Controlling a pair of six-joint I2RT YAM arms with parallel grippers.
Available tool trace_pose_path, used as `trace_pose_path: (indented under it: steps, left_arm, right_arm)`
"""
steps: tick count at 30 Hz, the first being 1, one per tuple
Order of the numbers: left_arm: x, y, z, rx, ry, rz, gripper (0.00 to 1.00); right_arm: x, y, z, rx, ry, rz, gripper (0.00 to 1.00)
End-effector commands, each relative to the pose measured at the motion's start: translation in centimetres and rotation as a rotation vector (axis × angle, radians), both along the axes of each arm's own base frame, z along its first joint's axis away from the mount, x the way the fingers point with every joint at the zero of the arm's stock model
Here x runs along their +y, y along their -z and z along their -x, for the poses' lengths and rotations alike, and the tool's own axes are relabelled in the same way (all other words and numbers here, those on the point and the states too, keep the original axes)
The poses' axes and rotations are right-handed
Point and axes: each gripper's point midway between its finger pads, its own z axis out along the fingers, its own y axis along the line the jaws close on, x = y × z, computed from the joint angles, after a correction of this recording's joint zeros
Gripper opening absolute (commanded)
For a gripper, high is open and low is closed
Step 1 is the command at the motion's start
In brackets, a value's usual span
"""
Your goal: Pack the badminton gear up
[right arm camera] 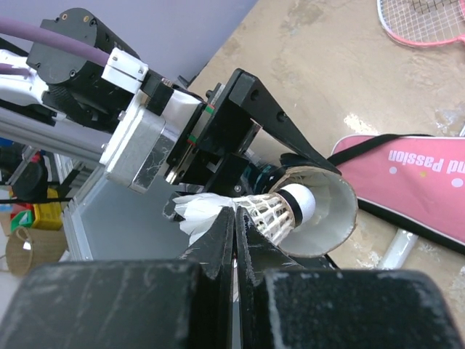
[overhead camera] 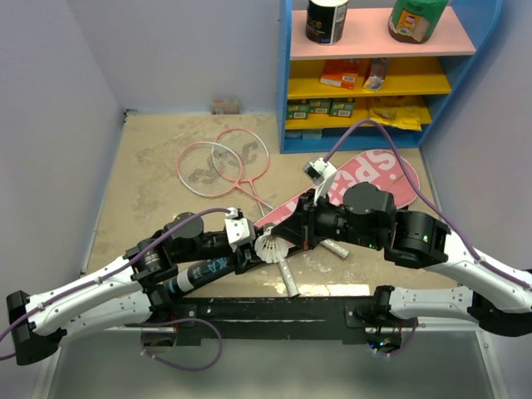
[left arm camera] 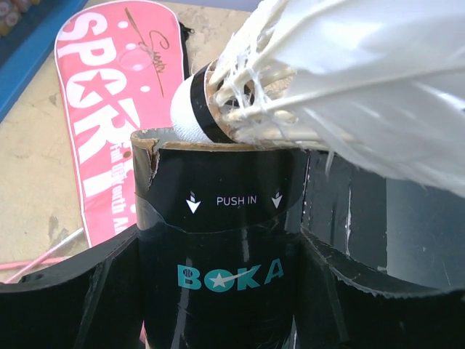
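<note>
Right fingers (right arm camera: 216, 251) were clamped on the feathers of a small white feather shuttlecock (right arm camera: 251, 209), its cork tip held at the open mouth of a long black cardboard tube (left arm camera: 225, 218). Left fingers (left arm camera: 65, 298) were clamped around that tube. Beyond, a pink racket-shaped bag (overhead camera: 378, 172) lettered SPORT and two pink-framed rackets (overhead camera: 220, 162) were laid on the tan surface (overhead camera: 150, 191).

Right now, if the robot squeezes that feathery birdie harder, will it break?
Maybe. The shuttlecock is thin white feathers, some ruffled, so probably light and fragile. The right fingers pinch its feather skirt, which likely crushes easily. Its round cork sits in the mouth of the black tube, so a gentle push should slide it in.
</note>
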Motion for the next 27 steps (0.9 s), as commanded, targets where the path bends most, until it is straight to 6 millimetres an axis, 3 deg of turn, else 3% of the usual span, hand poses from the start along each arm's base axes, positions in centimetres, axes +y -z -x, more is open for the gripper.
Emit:
trace_pose_path:
  steps: [1, 8, 14, 20, 27]
  left_arm:
    - [-0.1, -3.2, 0.2, -0.053, 0.014, 0.112, 0.00]
    - [0.0, -3.8, 0.8, -0.072, 0.046, 0.132, 0.00]
    - [0.3, -4.8, 1.6, -0.096, 0.079, 0.164, 0.00]
    - [0.0, -5.0, 2.8, -0.092, 0.152, 0.175, 0.00]
    - [-0.1, -4.9, 3.3, -0.082, 0.177, 0.174, 0.00]
  right_arm:
    - [-0.4, 0.7, 0.0, 0.011, 0.022, -0.006, 0.00]
    - [-3.1, 0.5, 0.0, 0.005, 0.079, 0.020, 0.00]
    - [-3.6, 0.6, 0.7, 0.022, 0.059, 0.007, 0.00]
    - [-2.3, 0.5, 0.8, 0.018, 0.024, -0.002, 0.00]
    - [0.4, 1.8, 0.0, 0.024, 0.001, 0.033, 0.00]
